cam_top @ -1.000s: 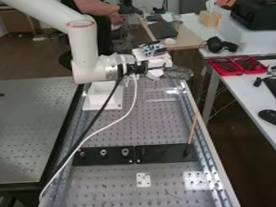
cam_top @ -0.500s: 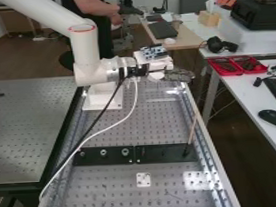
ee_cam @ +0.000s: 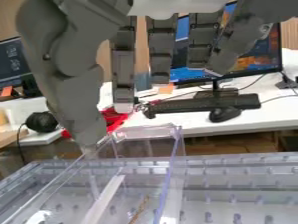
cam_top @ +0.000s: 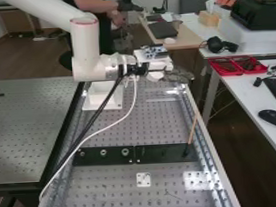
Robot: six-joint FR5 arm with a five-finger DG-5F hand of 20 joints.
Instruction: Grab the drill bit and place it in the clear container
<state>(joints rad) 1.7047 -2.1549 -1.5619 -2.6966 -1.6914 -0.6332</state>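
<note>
The robot hand [cam_top: 178, 75] sits, in the high view, over the far part of the perforated worktop [cam_top: 153, 125], out toward its right-hand rail. A thin copper-coloured stick [cam_top: 193, 128] leans by that same rail, nearer the camera; I'd leave it alone, as I don't take it for the bit.

In the wrist view my fingers [ee_cam: 123, 70] hang straight and the thumb [ee_cam: 70, 95] reaches down near the rim of the clear container [ee_cam: 175, 157]; the hand is open, with nothing gripped. What I read as the drill bit [ee_cam: 138, 210] lies within the container's outline, seemingly down inside it, though through clear walls I can't be certain of its depth.

So I judge the placing as good as done, and what remains is a clean retreat. I'd keep the fingers slack and lift straight up before any sideways travel, minding the thumb: it could catch the rim and drag or tip so light a box.
</note>
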